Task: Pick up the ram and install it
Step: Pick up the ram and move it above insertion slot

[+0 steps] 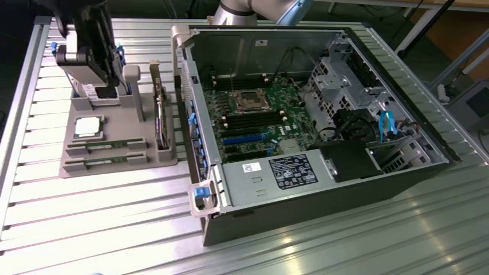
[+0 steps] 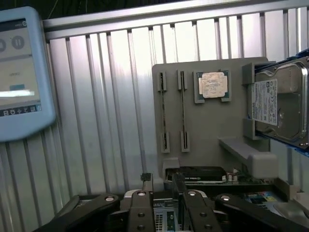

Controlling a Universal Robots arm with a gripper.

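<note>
Green ram stands on edge in two side-by-side slots of the grey tray, at the end nearest the exterior camera. The processor chip sits just behind it. The expansion card stands upright along the tray's edge on the exterior view's right. On my wrist camera the gripper hangs off the tray on the card's side, fingers pointing toward it, well apart from the ram. Its jaws look spread, with a gap between the tips and nothing pinched, though the linkage crowds my view. I see the arm rising behind the open computer case.
</note>
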